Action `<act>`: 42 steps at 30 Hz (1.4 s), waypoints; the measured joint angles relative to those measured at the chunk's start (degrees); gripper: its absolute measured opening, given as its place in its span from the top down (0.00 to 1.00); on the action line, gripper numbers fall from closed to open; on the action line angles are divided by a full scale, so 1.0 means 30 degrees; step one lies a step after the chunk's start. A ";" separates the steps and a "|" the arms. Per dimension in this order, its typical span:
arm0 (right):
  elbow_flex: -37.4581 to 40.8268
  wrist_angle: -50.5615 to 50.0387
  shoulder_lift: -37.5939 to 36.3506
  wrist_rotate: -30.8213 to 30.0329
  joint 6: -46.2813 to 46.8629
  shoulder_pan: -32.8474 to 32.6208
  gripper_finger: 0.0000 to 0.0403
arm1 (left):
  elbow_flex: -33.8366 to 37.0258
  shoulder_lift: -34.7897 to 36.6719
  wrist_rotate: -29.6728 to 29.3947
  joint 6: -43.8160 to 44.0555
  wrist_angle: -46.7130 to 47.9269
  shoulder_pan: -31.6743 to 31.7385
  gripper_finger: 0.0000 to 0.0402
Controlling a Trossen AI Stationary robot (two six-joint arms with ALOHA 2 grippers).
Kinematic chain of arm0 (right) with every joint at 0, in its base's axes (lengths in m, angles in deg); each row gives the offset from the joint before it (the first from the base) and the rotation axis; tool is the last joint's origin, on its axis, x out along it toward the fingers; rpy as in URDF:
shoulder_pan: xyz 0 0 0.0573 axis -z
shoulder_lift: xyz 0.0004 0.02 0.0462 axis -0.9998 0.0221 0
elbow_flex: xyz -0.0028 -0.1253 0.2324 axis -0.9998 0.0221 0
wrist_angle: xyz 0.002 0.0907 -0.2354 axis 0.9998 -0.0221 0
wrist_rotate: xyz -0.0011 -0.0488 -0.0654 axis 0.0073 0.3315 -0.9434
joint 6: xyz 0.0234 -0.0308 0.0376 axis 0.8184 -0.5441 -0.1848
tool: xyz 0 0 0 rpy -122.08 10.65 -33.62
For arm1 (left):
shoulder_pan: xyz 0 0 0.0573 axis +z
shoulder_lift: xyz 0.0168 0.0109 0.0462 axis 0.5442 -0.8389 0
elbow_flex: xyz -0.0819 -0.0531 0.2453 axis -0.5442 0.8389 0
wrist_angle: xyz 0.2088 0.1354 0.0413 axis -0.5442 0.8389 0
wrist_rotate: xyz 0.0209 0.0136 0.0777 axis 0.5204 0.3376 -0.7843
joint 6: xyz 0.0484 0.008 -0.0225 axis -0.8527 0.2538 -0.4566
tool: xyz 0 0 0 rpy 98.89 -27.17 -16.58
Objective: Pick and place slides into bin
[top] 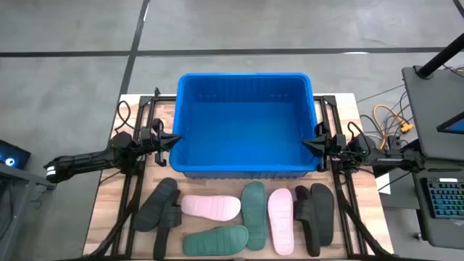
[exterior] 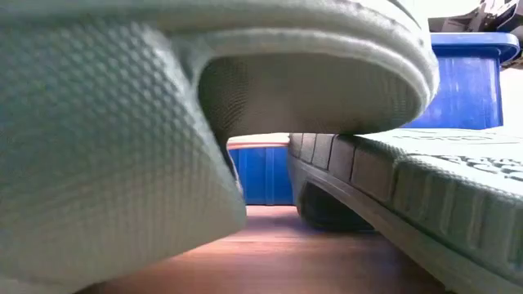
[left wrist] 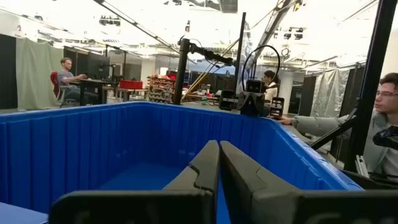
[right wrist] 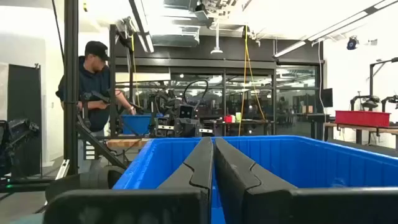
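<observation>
The blue bin [top: 245, 123] stands on the far half of the wooden table. Several slides lie soles-up in a row along the near edge: charcoal [top: 158, 204], pale pink [top: 210, 207], dark green [top: 253, 205], a second green one [top: 215, 240], a second pink one [top: 280, 221] and black [top: 315, 214]. My left gripper [top: 174, 139] is shut beside the bin's left wall, pointing level across its rim [left wrist: 219, 144]. My right gripper [top: 308, 143] is shut beside the right wall, pointing the opposite way [right wrist: 213, 140]. In the low view, green slides [exterior: 122, 139] fill the foreground.
Dark arm frames and cables flank the bin on both sides. A stand with a keyboard [top: 444, 196] and yellow cables [top: 391, 119] sits off the table's right edge. People [right wrist: 93, 87] stand and sit in the room beyond.
</observation>
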 joint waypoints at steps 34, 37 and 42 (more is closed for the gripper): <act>-1.1504 -0.8133 0.5199 0.0319 -0.0234 0.0000 0.98 | -0.8317 -0.6351 0.1511 -0.1009 0.0138 0.0001 1.00; -1.4166 -0.9996 0.6324 0.1701 -0.0290 0.0000 0.98 | -0.9859 -0.7980 0.2378 -0.0410 0.0131 -0.0002 1.00; -1.7915 -1.2861 0.8105 0.2665 0.2178 -0.0008 0.98 | -1.2681 -1.0740 0.3590 -0.0141 0.0197 -0.0006 1.00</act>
